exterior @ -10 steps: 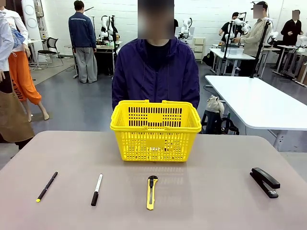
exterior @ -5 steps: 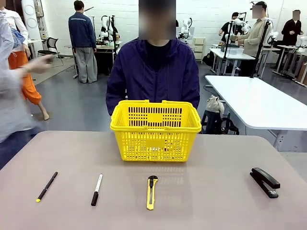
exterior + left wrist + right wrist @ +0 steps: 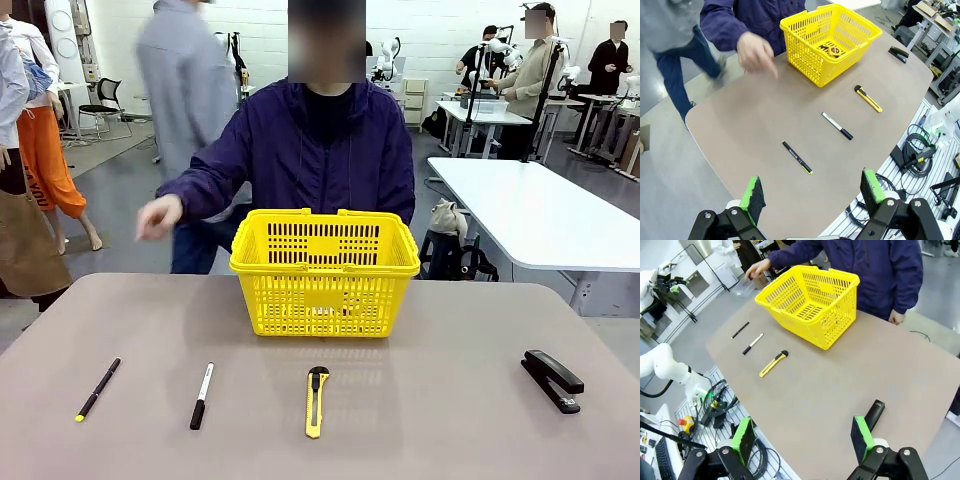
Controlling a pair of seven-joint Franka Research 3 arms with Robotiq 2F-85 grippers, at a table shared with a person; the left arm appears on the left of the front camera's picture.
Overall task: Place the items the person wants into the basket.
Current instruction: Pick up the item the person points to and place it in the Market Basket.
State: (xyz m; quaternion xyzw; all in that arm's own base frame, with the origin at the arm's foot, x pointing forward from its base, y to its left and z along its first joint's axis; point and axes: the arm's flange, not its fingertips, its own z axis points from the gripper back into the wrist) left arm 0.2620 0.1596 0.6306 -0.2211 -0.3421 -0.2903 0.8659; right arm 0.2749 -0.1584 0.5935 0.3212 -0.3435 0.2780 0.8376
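The yellow basket [image 3: 325, 275] stands mid-table in front of the person [image 3: 325, 150], whose hand [image 3: 158, 216] is stretched out to the basket's left, pointing down over the table [image 3: 756, 50]. Nothing lies inside the basket [image 3: 832, 40]. On the near side lie the black pen [image 3: 97, 389] with a yellow tip and the marker [image 3: 201, 396]. My left gripper [image 3: 813, 190] hangs open high above the pen [image 3: 796, 157] and marker [image 3: 837, 125]. My right gripper [image 3: 802, 437] is open too, above the table's near right part, empty.
A yellow utility knife [image 3: 316, 401] lies in front of the basket and a black stapler [image 3: 552, 380] at the right. A passer-by in grey [image 3: 185, 90] walks behind the person. Bare table surface [image 3: 440, 400] lies between knife and stapler.
The person's arm has swung out to the left of the basket, hand extended. A passer-by in grey has crossed from the left to behind the person. The table's things have not moved.
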